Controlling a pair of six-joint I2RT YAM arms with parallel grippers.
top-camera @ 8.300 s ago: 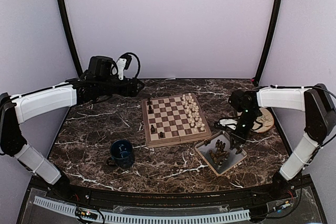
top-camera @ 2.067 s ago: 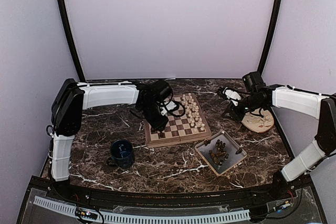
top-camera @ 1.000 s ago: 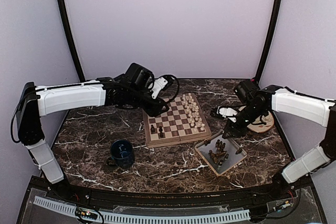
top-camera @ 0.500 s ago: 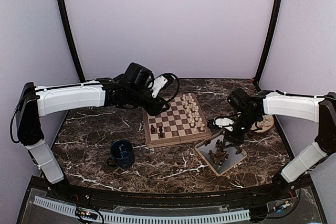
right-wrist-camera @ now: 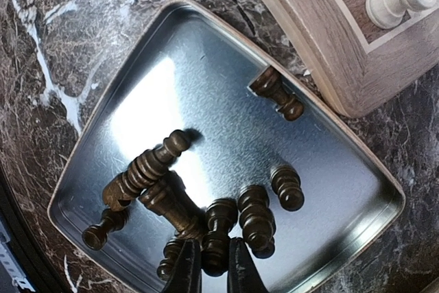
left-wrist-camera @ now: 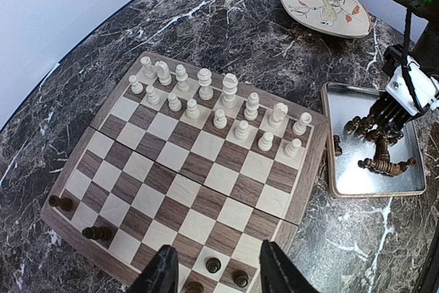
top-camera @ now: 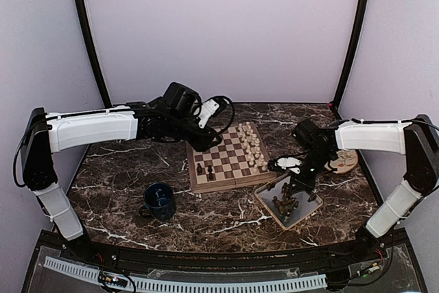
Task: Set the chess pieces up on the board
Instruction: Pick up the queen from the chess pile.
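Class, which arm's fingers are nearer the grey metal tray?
Right. The right fingers sit inside the tray, gripping a dark brown chess piece; left fingers hover over the checkered wooden board.

The tray [top-camera: 300,212], holding chess pieces [top-camera: 282,204], lies right of the board [top-camera: 226,159].

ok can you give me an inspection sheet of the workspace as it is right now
surface: dark marbled table
job's things: board with cream pieces in two rows on one side, a few dark pieces on the opposite side; spare dark pieces lie in the grey tray
clutter: blue mug, round plate
grippers: left gripper open, empty, above the board; right gripper shut on a dark piece in the tray
cables: black loop at the left wrist
surroundings: pale walls, black poles
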